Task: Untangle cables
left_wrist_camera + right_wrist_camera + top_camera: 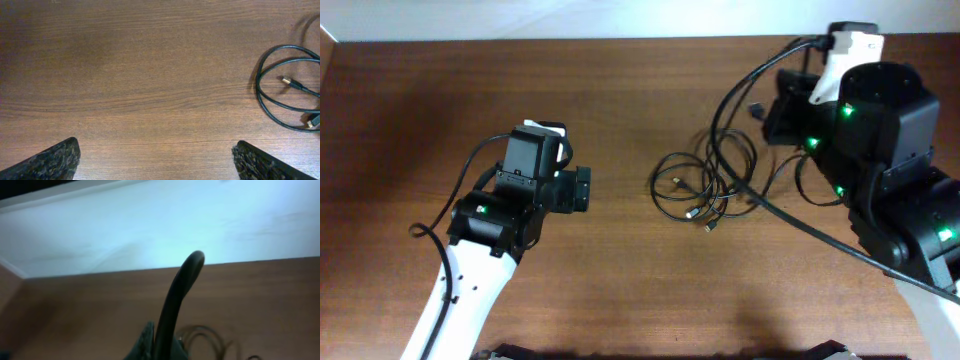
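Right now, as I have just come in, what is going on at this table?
Two robot arms are working on a loose tangle of thin black cables lying on the wooden table. The right pincer is shut on one strand of the cables, which rises from between its fingers in the right wrist view. The left pincer is open and hovers over bare wood to the left of the tangle, touching nothing. The cables are not yet separated.
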